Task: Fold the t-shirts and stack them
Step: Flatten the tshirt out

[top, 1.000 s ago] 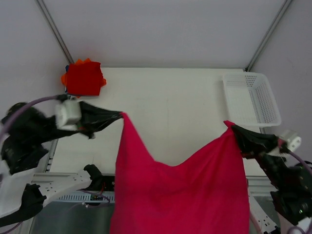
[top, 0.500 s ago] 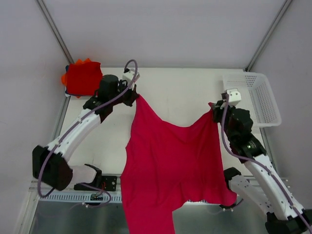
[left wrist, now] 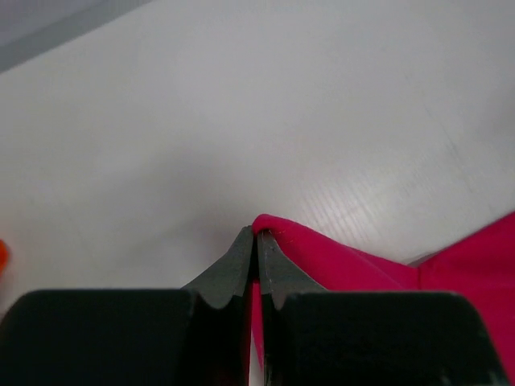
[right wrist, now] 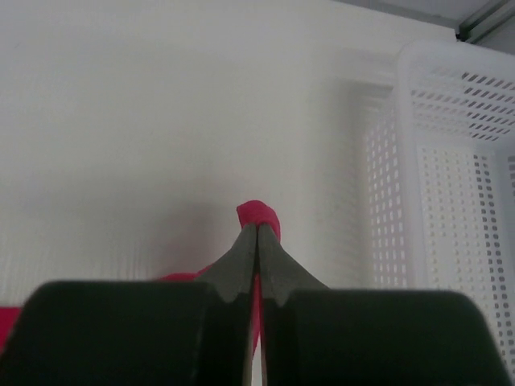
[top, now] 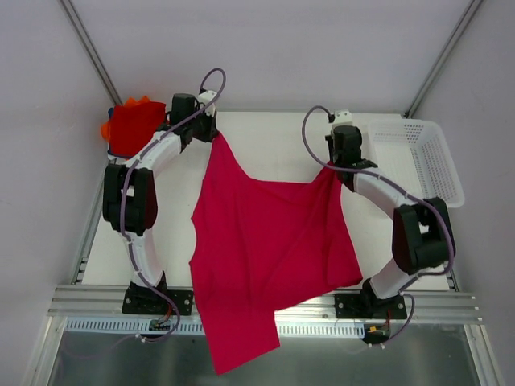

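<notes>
A crimson-pink t-shirt (top: 265, 241) lies spread over the table, its lower part hanging past the near edge. My left gripper (top: 216, 137) is shut on its far left corner, seen pinched in the left wrist view (left wrist: 259, 233). My right gripper (top: 331, 169) is shut on its far right corner, seen in the right wrist view (right wrist: 257, 225). A stack of folded t-shirts (top: 133, 127), bright red on top with orange beneath, sits at the far left corner of the table.
A white perforated basket (top: 418, 161) stands at the far right of the table and shows in the right wrist view (right wrist: 451, 161). The white table (top: 273, 137) has bare surface between the two grippers at the back.
Both grippers have carried the shirt's corners from high near the front to the far side of the table and lowered them. The shirt now lies spread on the table.
</notes>
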You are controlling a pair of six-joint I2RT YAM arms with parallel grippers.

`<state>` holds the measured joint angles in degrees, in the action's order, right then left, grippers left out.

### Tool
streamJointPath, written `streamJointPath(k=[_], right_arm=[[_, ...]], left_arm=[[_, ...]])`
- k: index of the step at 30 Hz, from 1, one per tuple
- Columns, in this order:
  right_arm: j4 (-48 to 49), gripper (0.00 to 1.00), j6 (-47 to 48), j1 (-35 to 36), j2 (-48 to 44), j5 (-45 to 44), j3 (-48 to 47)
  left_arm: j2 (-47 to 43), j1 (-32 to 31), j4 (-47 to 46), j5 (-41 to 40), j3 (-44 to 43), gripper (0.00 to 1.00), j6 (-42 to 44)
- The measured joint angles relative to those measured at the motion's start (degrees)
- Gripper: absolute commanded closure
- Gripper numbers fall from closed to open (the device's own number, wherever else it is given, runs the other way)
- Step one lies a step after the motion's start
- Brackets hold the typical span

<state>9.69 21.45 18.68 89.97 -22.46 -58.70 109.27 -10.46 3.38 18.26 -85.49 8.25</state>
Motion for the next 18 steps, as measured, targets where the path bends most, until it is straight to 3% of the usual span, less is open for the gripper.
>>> streamJointPath(k=[7,18], right_arm=[[2.6,1.0,1.8,-3.8,14.9,-2.1,-14.1],[3.4,1.0,4.0,-6.6,23.2,-3.7,-19.8]], left_arm=[[12.7,4.1,3.5,-0.1,-16.4,1.0,5.2],[24.1,9.0,8.7,-0.2,-31.0,1.0,10.7]])
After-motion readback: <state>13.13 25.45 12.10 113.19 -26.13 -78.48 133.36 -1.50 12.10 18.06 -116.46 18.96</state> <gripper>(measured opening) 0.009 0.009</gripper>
